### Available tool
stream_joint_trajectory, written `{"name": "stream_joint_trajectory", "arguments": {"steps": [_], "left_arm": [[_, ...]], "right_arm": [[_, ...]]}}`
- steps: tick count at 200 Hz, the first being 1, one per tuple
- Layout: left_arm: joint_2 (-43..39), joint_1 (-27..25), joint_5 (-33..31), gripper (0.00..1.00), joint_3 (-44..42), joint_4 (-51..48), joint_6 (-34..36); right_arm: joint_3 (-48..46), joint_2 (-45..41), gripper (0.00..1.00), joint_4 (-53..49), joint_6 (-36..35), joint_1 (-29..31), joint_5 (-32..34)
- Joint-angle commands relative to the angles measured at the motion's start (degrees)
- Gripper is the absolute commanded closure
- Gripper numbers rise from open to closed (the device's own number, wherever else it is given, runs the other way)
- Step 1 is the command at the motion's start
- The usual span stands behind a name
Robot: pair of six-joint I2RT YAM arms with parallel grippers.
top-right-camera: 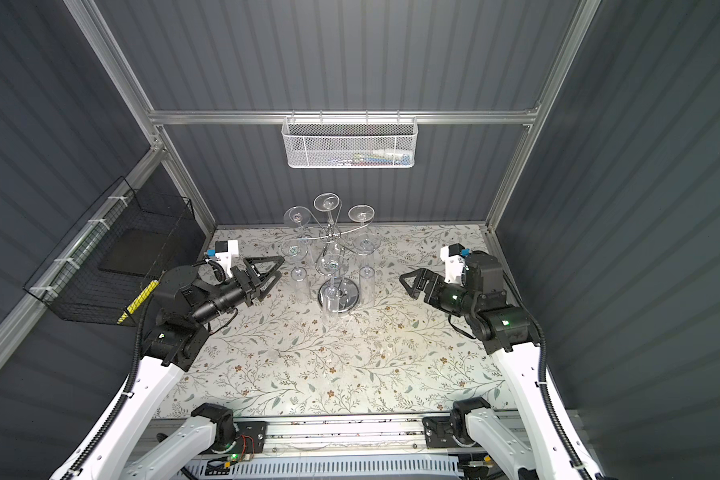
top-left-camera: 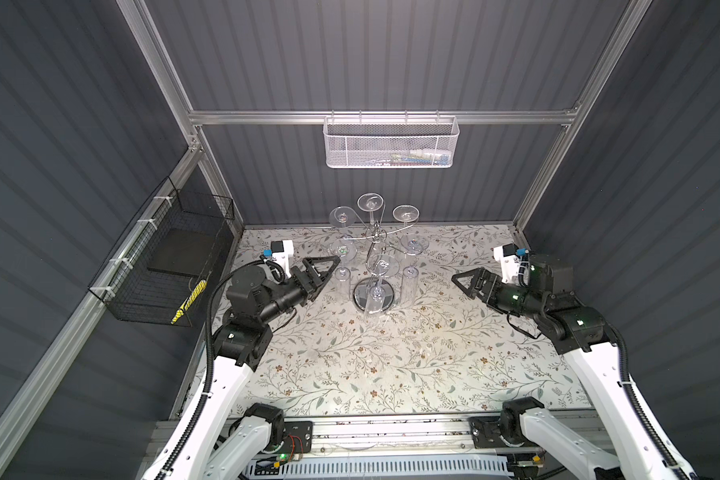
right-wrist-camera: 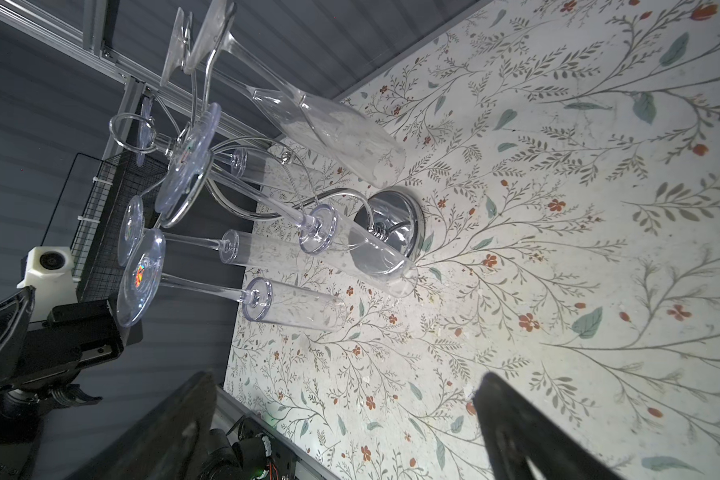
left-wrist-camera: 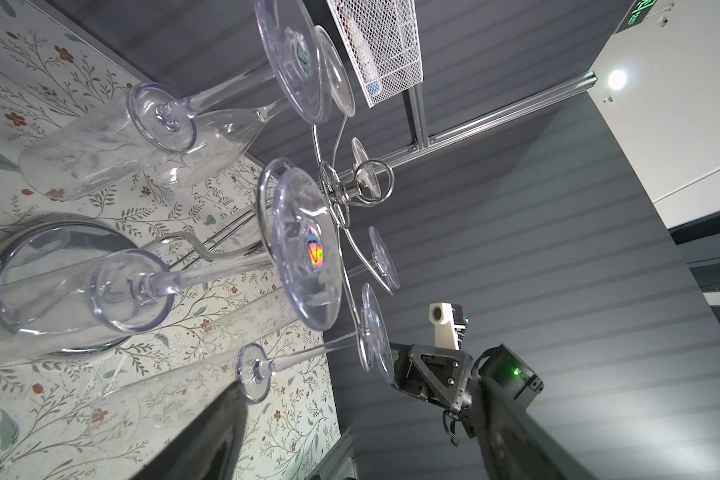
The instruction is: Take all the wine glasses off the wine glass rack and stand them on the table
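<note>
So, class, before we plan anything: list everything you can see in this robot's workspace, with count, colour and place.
wine glass rack: one, shiny chrome, standing at the middle rear of the table
wine glasses: six, clear, hanging upside down from the rack's arms
table: one, pale with a floral pattern, under everything
white mesh basket: one, white, hung on the back rail; its contents are too small to tell
black wire basket: one, black, on the left wall
dark flat pad: one, dark grey, inside the black wire basket
yellow-and-black item: one, inside the black wire basket
left fingers: open, black, close beside the rack's left glasses
right fingers: open, black, well clear to the rack's right
</note>
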Motion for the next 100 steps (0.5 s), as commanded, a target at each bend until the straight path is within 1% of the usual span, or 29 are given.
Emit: {"name": "stream_joint_trajectory", "arguments": {"steps": [1,57,100], "left_arm": [[0.3,-0.4,-0.2,0.15,-0.2,1.9,-0.9],[0.9,-0.4,-0.5,0.19,0.4,1.6,-1.5],[1.6,-0.5,-0.5,0.24,1.0,2.0,-1.5]], "right_arm": [[-0.5,-0.1,0.01,0.7,0.2,0.2,-0.5],[-0.6,0.2,0.01,0.8,0.2,0.2,-0.4],[-0.5,0.8,0.01,1.3,0.4,0.2,-0.6]]}}
